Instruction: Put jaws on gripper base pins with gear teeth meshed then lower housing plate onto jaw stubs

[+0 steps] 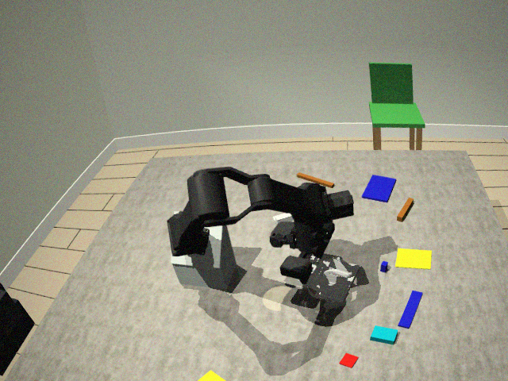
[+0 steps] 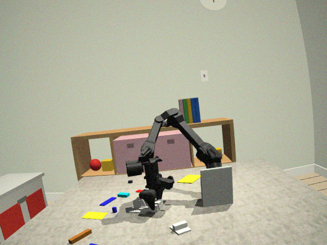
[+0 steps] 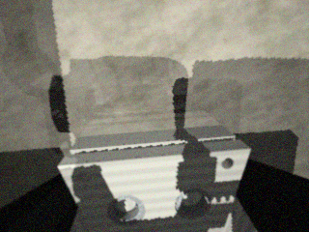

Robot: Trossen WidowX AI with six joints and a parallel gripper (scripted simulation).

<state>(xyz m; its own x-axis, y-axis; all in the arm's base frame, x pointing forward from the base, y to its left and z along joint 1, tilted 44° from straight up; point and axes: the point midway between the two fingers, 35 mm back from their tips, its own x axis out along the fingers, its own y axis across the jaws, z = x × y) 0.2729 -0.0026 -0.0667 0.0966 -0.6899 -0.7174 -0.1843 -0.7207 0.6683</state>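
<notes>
My gripper (image 1: 315,268) (image 2: 157,201) (image 3: 154,167) points down low over the table, its fingers wide apart and shut on the white housing plate (image 3: 145,180). The plate's two round openings show near the bottom of the wrist view, with a small hole at its right. Light teeth (image 3: 220,199) show beside the right opening. White and grey parts of the assembly (image 1: 338,271) (image 2: 139,203) show around and below the fingers. Shadow and the arm hide much of them. I cannot tell the base from the two jaws there, nor whether the plate sits level or the teeth mesh.
A small white ridged piece (image 1: 282,216) (image 2: 180,227) lies apart from the assembly. A blue block (image 1: 383,266) (image 2: 114,209), a yellow sheet (image 1: 413,259) (image 2: 95,215), a blue strip (image 1: 409,309) and a cyan block (image 1: 383,334) lie beyond the gripper. The grey pedestal (image 2: 216,186) stands at the arm's base.
</notes>
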